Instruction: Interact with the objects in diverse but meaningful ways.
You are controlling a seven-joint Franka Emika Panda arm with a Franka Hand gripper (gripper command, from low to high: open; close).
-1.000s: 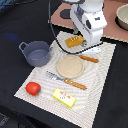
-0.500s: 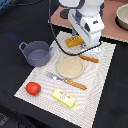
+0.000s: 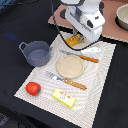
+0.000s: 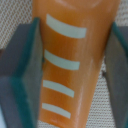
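Observation:
The golden bread loaf lies at the far edge of the striped placemat. My gripper is lowered over it. In the wrist view the loaf, orange with pale stripes, fills the gap of my gripper, and both fingers are close to its sides. The grey-blue two-handled pot stands at the exterior view's left. The red tomato and the yellow butter block sit near the mat's front. A small white piece lies beside the gripper.
A round tan dish lies mid-mat. An orange-handled knife lies behind it and an orange-handled fork in front. A pale bowl stands on a pinkish board at the back right. The table around is dark.
The gripper stays low over the bread loaf at the mat's far edge, with barely any shift. The other objects have not moved.

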